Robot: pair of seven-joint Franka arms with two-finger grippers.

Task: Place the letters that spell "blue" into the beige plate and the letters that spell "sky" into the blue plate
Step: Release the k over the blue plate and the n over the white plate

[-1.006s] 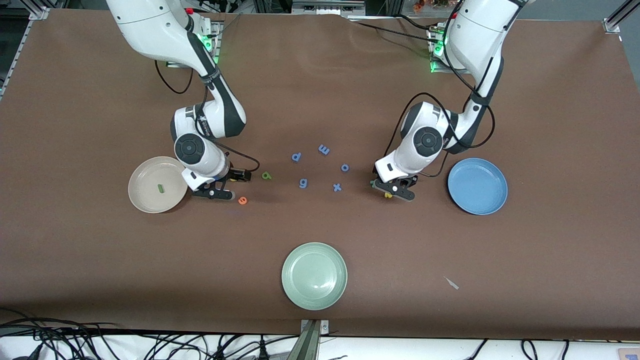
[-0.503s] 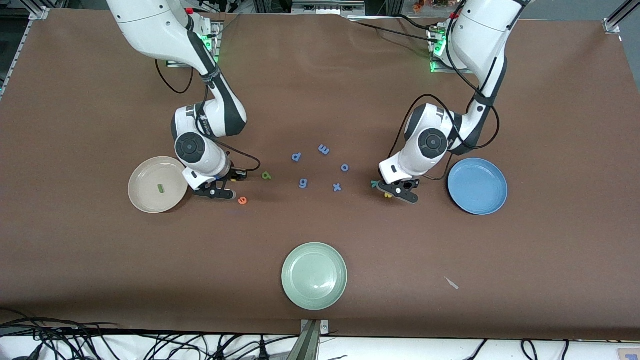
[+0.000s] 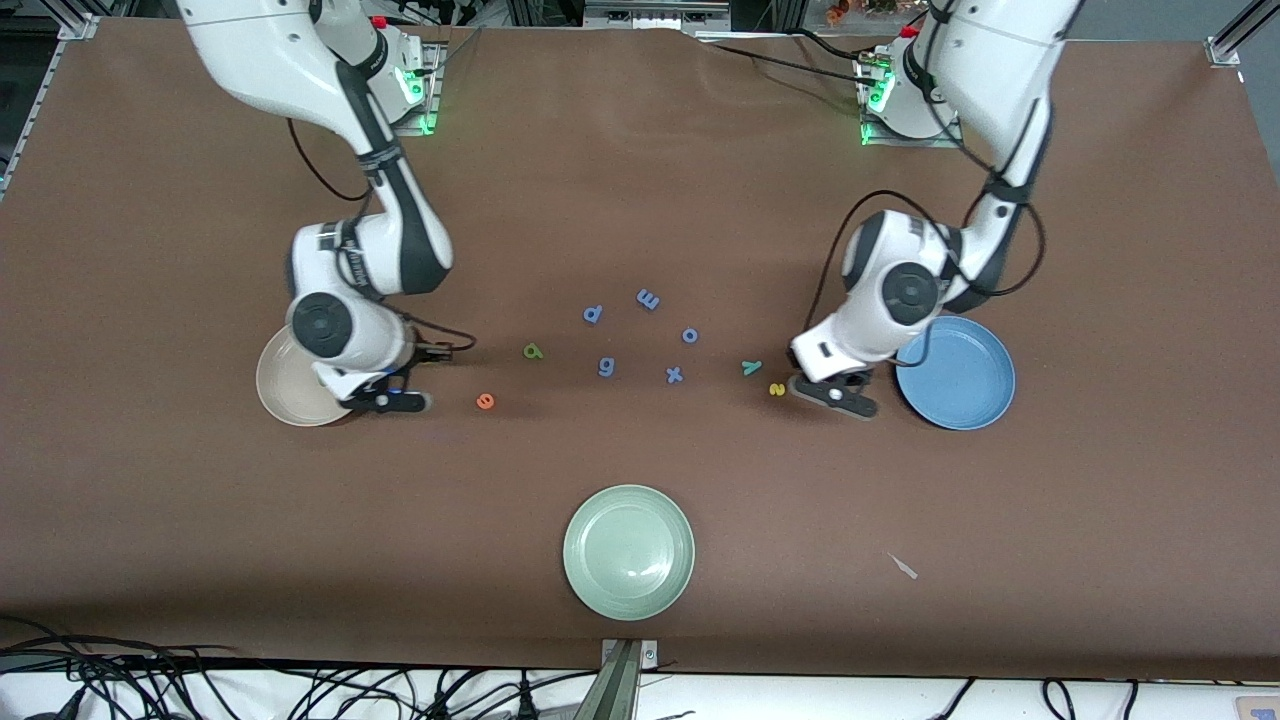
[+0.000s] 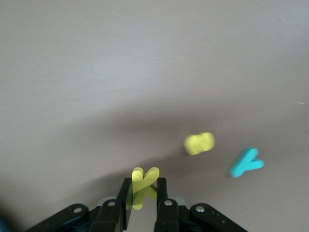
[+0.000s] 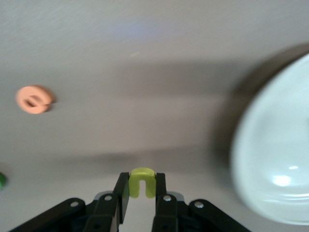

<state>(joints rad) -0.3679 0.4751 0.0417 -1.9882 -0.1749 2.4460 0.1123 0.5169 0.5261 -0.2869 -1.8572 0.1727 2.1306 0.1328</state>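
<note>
high front cam, two wrist close-ups

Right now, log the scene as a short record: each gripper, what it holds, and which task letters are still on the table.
left gripper: shut on the yellow k, over the table beside the blue plate
right gripper: shut on the yellow u, at the edge of the beige plate
on table, for beige plate: green b, orange e
on table, for blue plate: yellow s, teal y
blue plate: empty
</note>
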